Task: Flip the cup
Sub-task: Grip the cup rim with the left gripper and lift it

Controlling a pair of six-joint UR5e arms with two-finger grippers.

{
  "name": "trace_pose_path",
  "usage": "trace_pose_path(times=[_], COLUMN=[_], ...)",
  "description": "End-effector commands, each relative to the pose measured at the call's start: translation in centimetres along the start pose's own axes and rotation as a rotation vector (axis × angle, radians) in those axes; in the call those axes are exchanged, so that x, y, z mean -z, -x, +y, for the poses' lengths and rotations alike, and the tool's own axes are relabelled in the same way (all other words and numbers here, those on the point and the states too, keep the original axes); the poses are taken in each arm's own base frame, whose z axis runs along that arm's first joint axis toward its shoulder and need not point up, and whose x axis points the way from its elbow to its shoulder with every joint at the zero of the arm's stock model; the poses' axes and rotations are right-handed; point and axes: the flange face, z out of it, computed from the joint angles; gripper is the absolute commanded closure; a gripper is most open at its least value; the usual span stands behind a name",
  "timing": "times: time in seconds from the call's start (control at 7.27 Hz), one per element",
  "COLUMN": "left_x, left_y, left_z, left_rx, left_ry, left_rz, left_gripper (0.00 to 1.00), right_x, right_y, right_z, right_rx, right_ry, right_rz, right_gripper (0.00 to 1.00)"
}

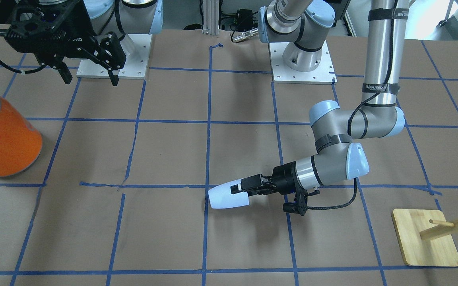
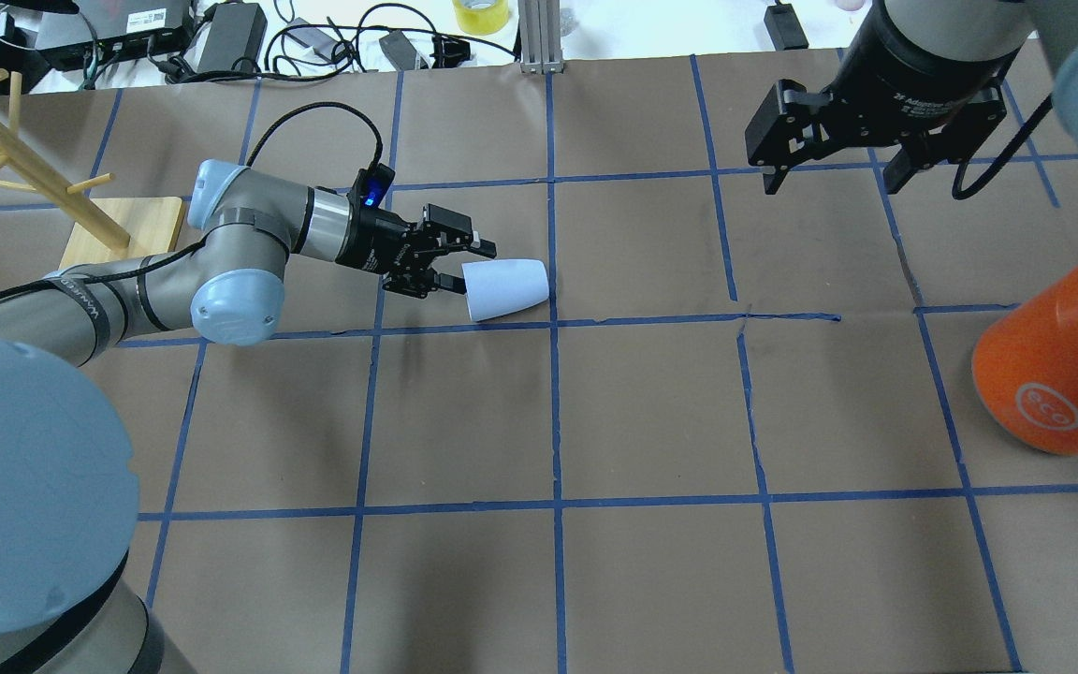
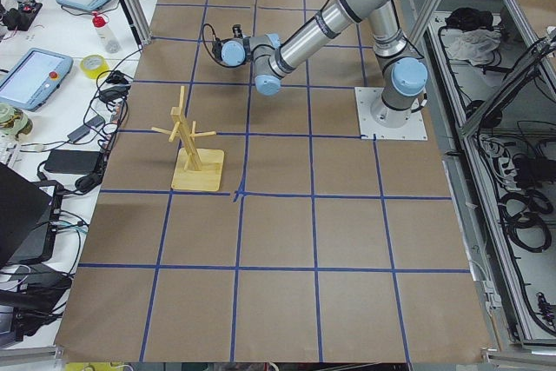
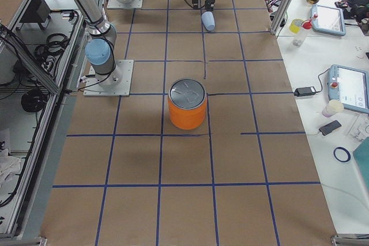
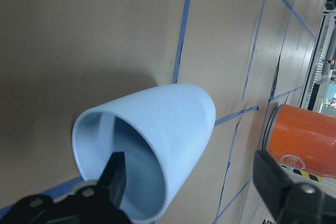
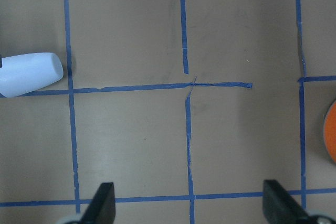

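The pale light-blue cup (image 2: 506, 288) lies on its side on the brown table, mouth toward my left arm and base toward the table's middle. It also shows as the cup (image 1: 229, 196), the cup (image 4: 207, 21) and the cup (image 6: 29, 74). My left gripper (image 2: 466, 265) is slanted down at the cup's mouth and open. In the left wrist view one finger reaches inside the cup (image 5: 157, 140) and the other stands well off its outer wall. My right gripper (image 2: 831, 183) hangs open and empty, high over the far right of the table.
A large orange can (image 2: 1054, 374) with a silver top stands at the right edge, also seen as the can (image 1: 4, 135). A wooden mug tree (image 2: 118, 234) on a square base stands at the far left, past my left arm. Blue tape lines grid the table.
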Motion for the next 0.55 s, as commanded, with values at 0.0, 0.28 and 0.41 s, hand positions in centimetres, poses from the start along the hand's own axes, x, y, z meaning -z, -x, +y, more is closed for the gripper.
trace_pose_path(times=[0.0, 0.28, 0.41], left_x=[-0.77, -1.34, -1.31], left_y=[-0.06, 0.4, 0.36], left_z=[-0.14, -0.22, -0.26], left_rx=[0.024, 0.032, 0.054], left_ry=[-0.012, -0.006, -0.006], left_rz=[0.0, 0.0, 0.0], left_gripper=[0.18, 0.49, 0.81], right_x=[-0.13, -0.35, -0.43], right_y=[0.01, 0.0, 0.0], right_z=[0.04, 0.09, 0.1], right_rx=[0.0, 0.0, 0.0], right_ry=[0.003, 0.008, 0.009], right_rz=[0.0, 0.001, 0.001], right_gripper=[0.0, 0.0, 0.0])
